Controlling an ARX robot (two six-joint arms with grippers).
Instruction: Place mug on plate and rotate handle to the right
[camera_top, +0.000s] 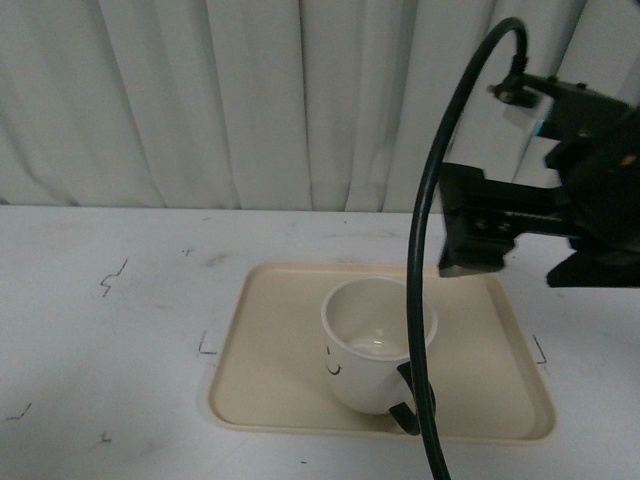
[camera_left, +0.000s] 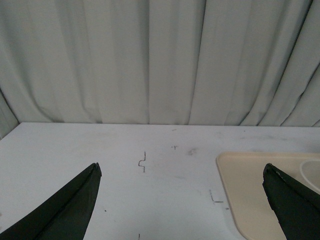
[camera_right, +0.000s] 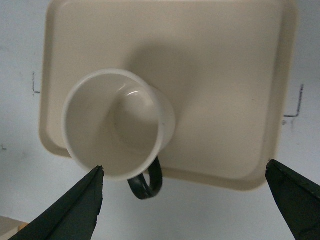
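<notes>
Since the mug (camera_top: 378, 345) is seen standing upright inside the plate (camera_top: 270, 360), close to the plate's near rim, the placing step is judged done. Its handle (camera_top: 408, 400) is pointed out over the plate's near rim and only slightly to the right, partly hidden by a black cable (camera_top: 430, 200), so the rotation is judged unfinished. The right gripper (camera_right: 184, 166) is seen above the plate with its fingers spread wide and nothing gripped. The left gripper (camera_left: 181, 166) is held level and back from the plate, out of the overhead view, likewise parted and empty. A fresh grasp on the mug would be needed for the turn.
</notes>
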